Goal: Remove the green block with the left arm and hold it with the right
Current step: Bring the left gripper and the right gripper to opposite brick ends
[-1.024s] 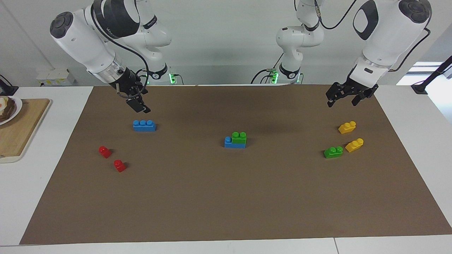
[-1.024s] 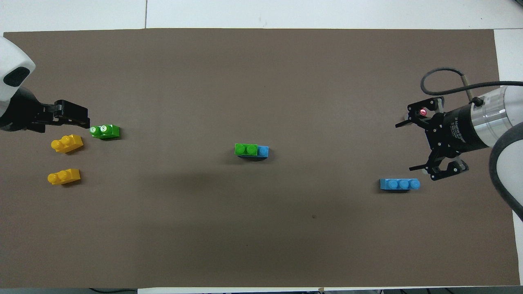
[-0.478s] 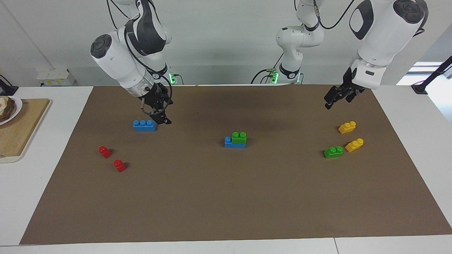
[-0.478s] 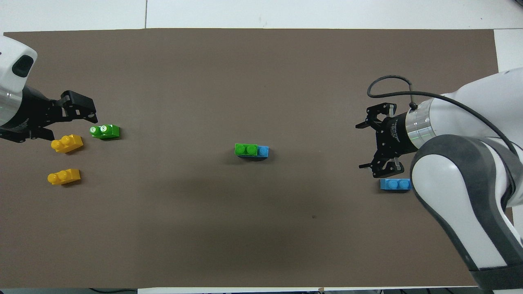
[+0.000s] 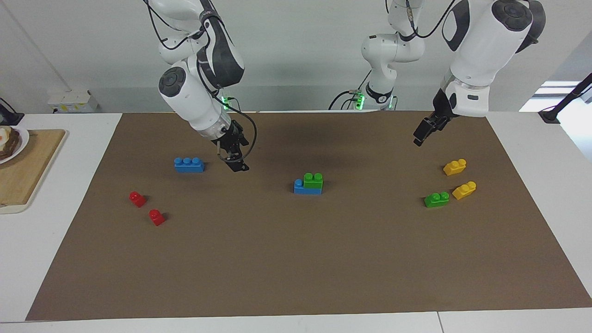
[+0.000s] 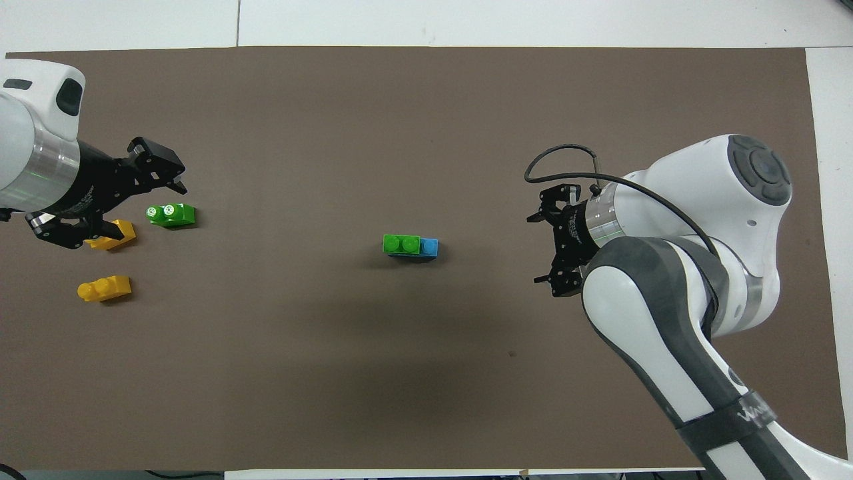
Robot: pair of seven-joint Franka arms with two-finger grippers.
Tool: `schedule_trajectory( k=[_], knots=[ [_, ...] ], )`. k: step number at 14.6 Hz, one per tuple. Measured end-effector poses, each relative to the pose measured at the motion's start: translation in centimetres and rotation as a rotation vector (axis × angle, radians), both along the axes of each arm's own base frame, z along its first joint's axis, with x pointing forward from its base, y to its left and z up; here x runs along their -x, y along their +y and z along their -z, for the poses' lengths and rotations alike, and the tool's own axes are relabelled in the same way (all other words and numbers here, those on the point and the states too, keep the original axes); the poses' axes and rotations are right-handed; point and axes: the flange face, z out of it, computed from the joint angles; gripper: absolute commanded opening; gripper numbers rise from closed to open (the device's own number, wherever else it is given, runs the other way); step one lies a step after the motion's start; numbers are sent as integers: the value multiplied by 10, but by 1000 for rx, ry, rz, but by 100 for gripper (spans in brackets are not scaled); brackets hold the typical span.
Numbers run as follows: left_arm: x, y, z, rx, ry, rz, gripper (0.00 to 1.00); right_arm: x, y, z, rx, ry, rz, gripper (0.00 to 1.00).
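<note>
Brown mat (image 5: 296, 259) covers most of a white table (image 5: 55, 259); white wall at the robots' end; wooden board (image 5: 23, 171) with a plate (image 5: 11, 143) of food off the mat at the right arm's end; green lights glow at both arm bases. Green block (image 5: 313, 180) sits mid-mat, pressed onto a blue brick (image 5: 303, 187), one blue stud left bare toward the right arm's end; same stack in overhead view, green block (image 6: 401, 245) on blue brick (image 6: 428, 248). Right gripper (image 5: 236, 162) hangs well above bare mat between the lone blue brick (image 5: 189, 164) and the stack, fingers spread, holding nothing; seen from above, right gripper (image 6: 550, 247) jaws wide apart. Left gripper (image 5: 422, 133) up over the mat near the yellow bricks (image 5: 454, 167), fingers apart and empty; left gripper (image 6: 113, 203) from above. Second green brick (image 5: 436, 199) sits near a yellow one (image 5: 464, 190); two red blocks (image 5: 138, 199) near the right arm's end.
</note>
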Motion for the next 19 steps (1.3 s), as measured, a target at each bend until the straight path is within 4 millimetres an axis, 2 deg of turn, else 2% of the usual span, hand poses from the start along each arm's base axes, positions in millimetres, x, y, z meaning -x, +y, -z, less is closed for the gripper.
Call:
schedule_trajectory(
  k=[2,7,11,16,19],
  knots=[
    [1,-11,5,-5,6,-101,100,2,12,12,-16,-8,4,98],
    [8,-75,31,-18,17,-317,100,5,44,38,-38,-40,10,98],
    [15,-117,73,-22,10,-557,100,6,69,54,-50,-73,25,98],
    [19,-151,111,-16,5,-797,100,9,85,81,-32,-66,14,98],
    [24,-192,146,-26,19,-902,100,8,92,103,-37,-58,38,98]
  ],
)
